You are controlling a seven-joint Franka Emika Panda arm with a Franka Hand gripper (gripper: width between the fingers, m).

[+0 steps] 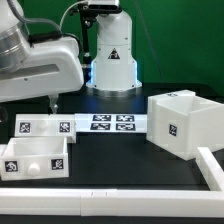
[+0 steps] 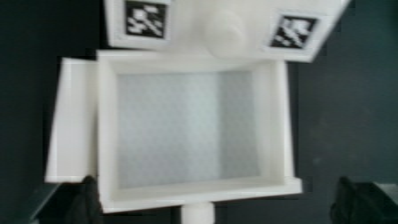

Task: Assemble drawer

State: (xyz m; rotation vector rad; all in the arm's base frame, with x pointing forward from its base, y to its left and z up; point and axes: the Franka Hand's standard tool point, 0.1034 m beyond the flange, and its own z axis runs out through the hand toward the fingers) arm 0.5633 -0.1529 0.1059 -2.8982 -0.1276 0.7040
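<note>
Gripper (image 1: 55, 100) upper left, jaws spread wide, empty, above front tray. Front tray (image 1: 35, 160) lower left. Marker board (image 1: 112, 122) centre. Drawer casing (image 1: 180, 122) right, well apart. Border rail (image 1: 140, 192) along bottom.

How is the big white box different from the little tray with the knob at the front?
The casing is much bigger and taller than the front tray, which is low and shallow. The front tray has a round knob on its front wall; the casing shows none. The casing sits on the exterior view's right, the front tray on its left. Both are white, hollow and carry black-and-white square tags.
</note>
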